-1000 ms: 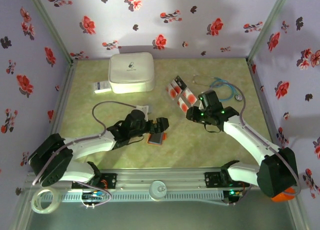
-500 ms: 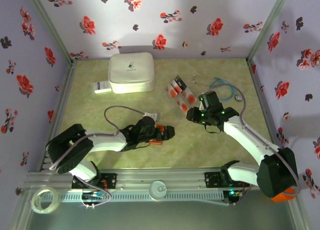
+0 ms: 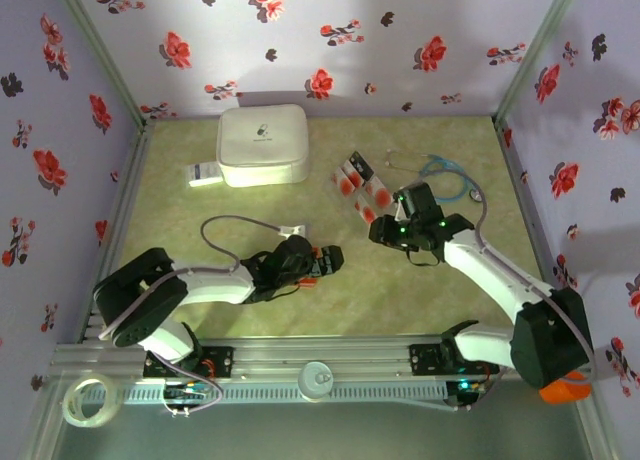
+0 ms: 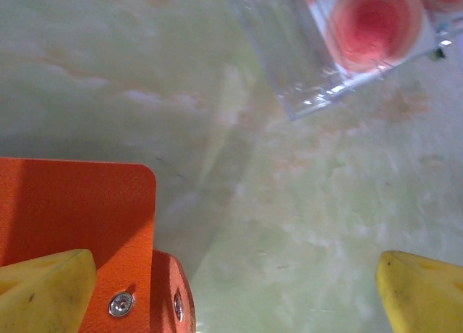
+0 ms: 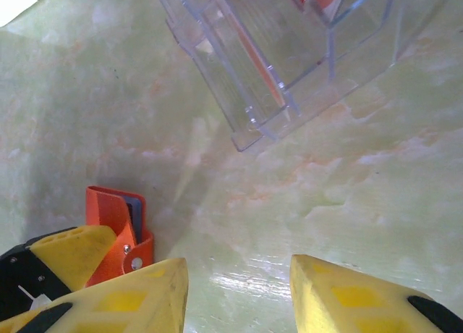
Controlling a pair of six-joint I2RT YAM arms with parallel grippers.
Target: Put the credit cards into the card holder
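Observation:
The credit cards lie in a fanned row inside clear plastic sleeves at mid-table, just beyond my right gripper. One card's red-orange blob shows in the left wrist view. The orange card holder stands against the left finger of my left gripper, whose jaws are wide open around it. From the right wrist the card holder sits lower left, bluish inside showing. My right gripper is open over bare table, short of the clear sleeves.
A big white rounded case and a white barcode label lie at the back left. A blue-tubed stethoscope lies back right. Flowered walls close three sides. A tape roll sits outside the near rail.
My left arm has folded lower and swung its gripper down onto the card holder, which has shifted slightly. The right gripper has edged a little left.

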